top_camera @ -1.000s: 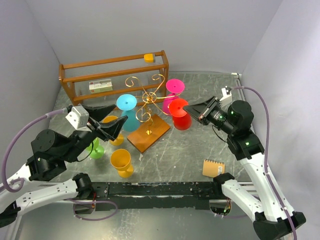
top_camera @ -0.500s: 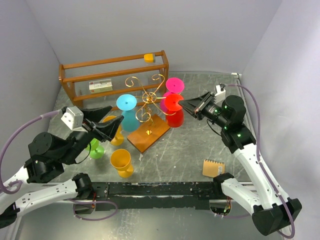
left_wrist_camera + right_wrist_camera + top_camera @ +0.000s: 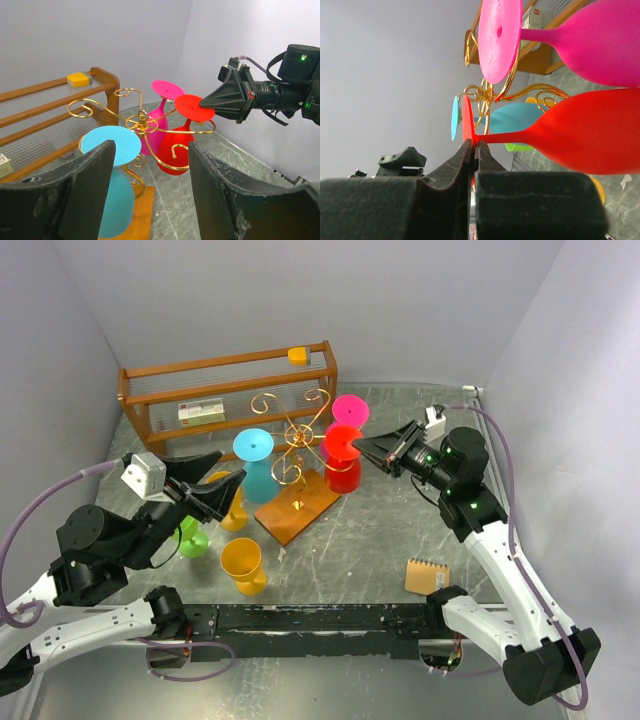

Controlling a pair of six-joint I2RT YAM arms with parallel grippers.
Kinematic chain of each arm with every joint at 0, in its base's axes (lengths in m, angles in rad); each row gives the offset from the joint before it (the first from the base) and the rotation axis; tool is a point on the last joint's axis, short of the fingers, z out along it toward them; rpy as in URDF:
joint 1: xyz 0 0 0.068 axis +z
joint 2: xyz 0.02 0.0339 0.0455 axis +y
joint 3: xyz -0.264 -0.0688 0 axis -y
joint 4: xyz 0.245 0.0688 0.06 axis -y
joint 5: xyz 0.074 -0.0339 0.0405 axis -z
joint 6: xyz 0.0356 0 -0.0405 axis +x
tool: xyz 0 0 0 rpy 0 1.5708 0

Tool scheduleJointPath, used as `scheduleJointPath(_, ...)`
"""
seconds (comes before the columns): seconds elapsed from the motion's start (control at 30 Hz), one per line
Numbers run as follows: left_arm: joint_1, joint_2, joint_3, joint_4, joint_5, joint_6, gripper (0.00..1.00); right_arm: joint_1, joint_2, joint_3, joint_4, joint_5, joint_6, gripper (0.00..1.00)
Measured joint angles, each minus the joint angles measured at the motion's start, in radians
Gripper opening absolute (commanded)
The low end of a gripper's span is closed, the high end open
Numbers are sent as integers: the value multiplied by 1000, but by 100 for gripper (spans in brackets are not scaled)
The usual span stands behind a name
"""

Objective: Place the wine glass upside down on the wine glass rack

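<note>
The right gripper [image 3: 362, 447] has carried the red plastic wine glass [image 3: 342, 476] leftward, from open tabletop in to the thin gold wire rack [image 3: 295, 435] with curled scroll arms and a square orange-brown wooden base. The left arm has drawn back a little toward the left wall.

The right gripper's jaws are pinched together on the rim of the glass's round foot. The glass is upside down, foot uppermost, its stem against a scroll arm on the rack's right side. I cannot tell whether the foot bears on the wire or whether the bowl touches the table. The left gripper [image 3: 218, 480] hovers with its jaws apart and nothing between them, left of the rack and facing it.

The surface is a grey marbled tabletop [image 3: 370, 530], walled at the back and both sides by plain pale lilac panels.

There are six wine glasses: the red one, one magenta glass [image 3: 350, 412] and one cyan glass [image 3: 255, 455] at the rack, one green glass [image 3: 192, 538], and two orange-yellow glasses [image 3: 243, 562], the second partly behind the left gripper. There is one rack, one brown wooden slatted shelf [image 3: 225, 368] at the back, one yellow block [image 3: 297, 355] on its top, one small white box [image 3: 200, 412] on a lower tier, and one tan spiral notepad [image 3: 427, 576] near the right arm's base.
</note>
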Motion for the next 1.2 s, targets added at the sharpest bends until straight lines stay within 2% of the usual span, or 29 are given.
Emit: scheduleJointPath(1.2, -1, 0, 0, 0, -27, 0, 70, 24, 64, 42, 27, -163, -62, 0)
